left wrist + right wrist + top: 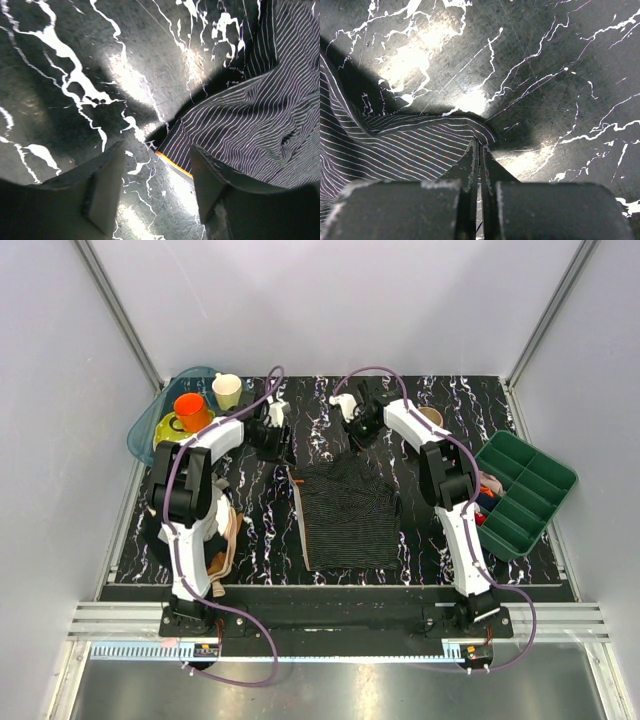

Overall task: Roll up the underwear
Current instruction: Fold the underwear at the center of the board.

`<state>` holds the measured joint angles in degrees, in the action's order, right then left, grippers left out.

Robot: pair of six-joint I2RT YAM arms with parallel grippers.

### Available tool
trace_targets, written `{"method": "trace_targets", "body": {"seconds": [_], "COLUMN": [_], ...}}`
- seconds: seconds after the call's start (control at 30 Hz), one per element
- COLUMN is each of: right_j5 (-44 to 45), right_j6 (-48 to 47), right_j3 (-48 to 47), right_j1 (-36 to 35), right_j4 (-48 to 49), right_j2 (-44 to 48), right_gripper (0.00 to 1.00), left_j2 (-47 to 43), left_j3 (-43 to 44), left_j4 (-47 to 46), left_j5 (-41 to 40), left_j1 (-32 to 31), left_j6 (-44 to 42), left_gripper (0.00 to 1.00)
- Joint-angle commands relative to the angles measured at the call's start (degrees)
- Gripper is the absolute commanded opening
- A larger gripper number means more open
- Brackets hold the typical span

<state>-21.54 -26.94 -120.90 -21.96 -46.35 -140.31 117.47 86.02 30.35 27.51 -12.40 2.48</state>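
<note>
The underwear [345, 515] is dark fabric with thin pale stripes, spread mostly flat on the black marbled mat. My right gripper [358, 432] is shut on the middle of its far edge and pulls that edge up a little. In the right wrist view the shut gripper [480, 148] pinches the fabric's edge, and the underwear [395, 145] trails off to the left. My left gripper [272, 440] is open and empty just beyond the far left corner. In the left wrist view the left gripper [157, 185] stands over bare mat, with the underwear [250, 120] and its orange edge band [172, 163] beside the right finger [215, 185].
A teal tray [145, 425] at the back left holds an orange cup [191, 410] and a cream cup [227, 390]. A green compartment bin [525, 490] with rolled cloths stands at the right. A pile of beige clothes [228, 535] lies by the left arm.
</note>
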Motion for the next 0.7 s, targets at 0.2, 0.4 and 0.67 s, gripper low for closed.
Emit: {"method": "trace_targets", "body": {"seconds": [0.2, 0.4, 0.67], "right_j5": [1.3, 1.1, 0.0], "right_j6": [0.7, 0.8, 1.1], "right_j3": [0.4, 0.2, -2.6], "right_j1": [0.5, 0.6, 1.2], "right_j4": [3.4, 3.1, 2.7], "right_j2": [3.1, 3.2, 6.3], "right_gripper": [0.00, 0.00, 0.00], "left_j2": [5.4, 6.2, 0.1], "left_j3": [6.1, 7.6, 10.0], "left_j4": [6.3, 9.2, 5.7], "left_j5": [2.2, 0.5, -3.2], "left_j1": [-2.0, -2.5, -2.6], "left_j6": [-1.8, -2.0, -2.0], "left_gripper": [0.36, 0.20, 0.00]}}
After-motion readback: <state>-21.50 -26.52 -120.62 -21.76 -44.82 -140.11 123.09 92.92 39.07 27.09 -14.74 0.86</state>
